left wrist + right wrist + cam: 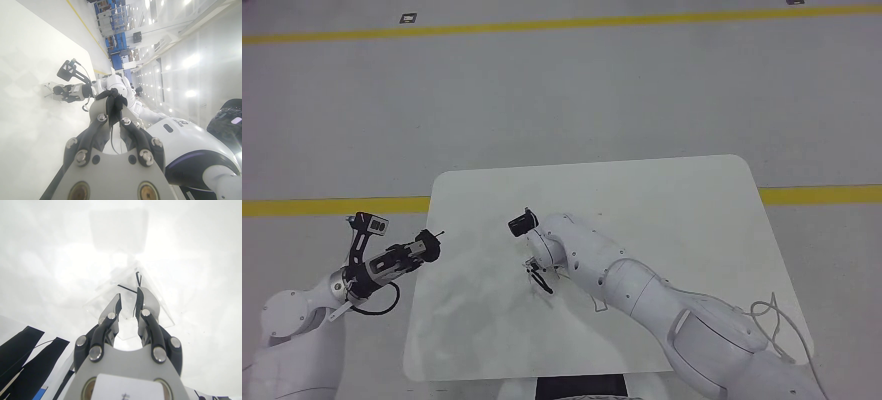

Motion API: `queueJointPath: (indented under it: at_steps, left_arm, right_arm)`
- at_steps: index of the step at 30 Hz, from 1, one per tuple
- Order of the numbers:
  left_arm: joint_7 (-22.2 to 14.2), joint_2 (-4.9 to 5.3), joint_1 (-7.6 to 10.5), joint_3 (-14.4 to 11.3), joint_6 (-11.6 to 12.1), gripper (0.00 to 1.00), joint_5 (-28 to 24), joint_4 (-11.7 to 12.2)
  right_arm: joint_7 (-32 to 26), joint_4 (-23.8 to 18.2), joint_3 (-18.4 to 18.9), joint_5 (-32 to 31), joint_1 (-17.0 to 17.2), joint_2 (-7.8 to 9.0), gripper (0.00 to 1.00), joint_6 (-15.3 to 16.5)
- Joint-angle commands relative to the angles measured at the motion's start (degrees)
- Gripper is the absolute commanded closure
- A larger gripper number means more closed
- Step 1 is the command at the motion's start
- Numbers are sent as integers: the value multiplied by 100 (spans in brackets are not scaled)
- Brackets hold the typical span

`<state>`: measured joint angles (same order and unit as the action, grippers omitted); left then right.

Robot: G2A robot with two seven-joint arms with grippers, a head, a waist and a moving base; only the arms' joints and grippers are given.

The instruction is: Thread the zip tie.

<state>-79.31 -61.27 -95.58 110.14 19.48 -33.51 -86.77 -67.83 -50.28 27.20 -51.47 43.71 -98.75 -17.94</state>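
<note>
**Right end effector poised over the zip tie on a clear plate**

The zip tie (138,279) is a thin black strip, light and springy. My guess is that it will bend and skid on a smooth surface instead of staying put. It is narrow enough to slip out of a loose pinch, so the grip wants to be flat across the strip, near the free tail. That leaves the tip free to be steered toward the head. Which end is the head I cannot tell.

The tie lies on a small clear plate (160,311) near the middle of the table (642,200). In the right wrist view it sits in the centre of the frame, partly crossed over itself.

The right end effector (129,292) hangs low over this plate with its fingers a narrow gap apart and nothing pinched. One stretch of the tie runs out past the fingertips. Another short black stretch lies just beside the inner pad of one finger (139,302), and I cannot tell whether they touch.

The left end effector (113,100) sits at the lower left of the top view, just off the table edge and well apart from the plate. Its black-covered tips are pressed together, and a thin black strand (112,140) runs back from between them. Whether that strand is a second tie or a cord is unclear.
</note>
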Motion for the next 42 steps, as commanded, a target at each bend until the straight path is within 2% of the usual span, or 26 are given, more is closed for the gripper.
queueJointPath:
  at_steps: [1, 14, 17, 32, 35, 37, 42]
  left_arm:
    - [0, 0, 0, 0, 0, 100, 0, 0]
    - [0, 0, 0, 0, 0, 100, 0, 0]
    - [0, 0, 0, 0, 0, 100, 0, 0]
    - [0, 0, 0, 0, 0, 100, 0, 0]
    - [0, 0, 0, 0, 0, 100, 0, 0]
    - [0, 0, 0, 0, 0, 100, 0, 0]
    - [0, 0, 0, 0, 0, 100, 0, 0]
  right_arm:
    - [1, 2, 16, -32, 10, -5, 78, -9]
    - [-60, 215, 155, -35, 60, -67, 80, 29]
    - [-47, 279, 178, -32, 58, -89, 84, 49]
    - [-71, 320, 244, -202, 98, -156, 80, 17]
    - [-75, 338, 258, -230, 109, -168, 85, 29]
    - [-73, 346, 266, -256, 113, -178, 98, 27]
    - [-80, 345, 280, -340, 124, -197, 100, -12]
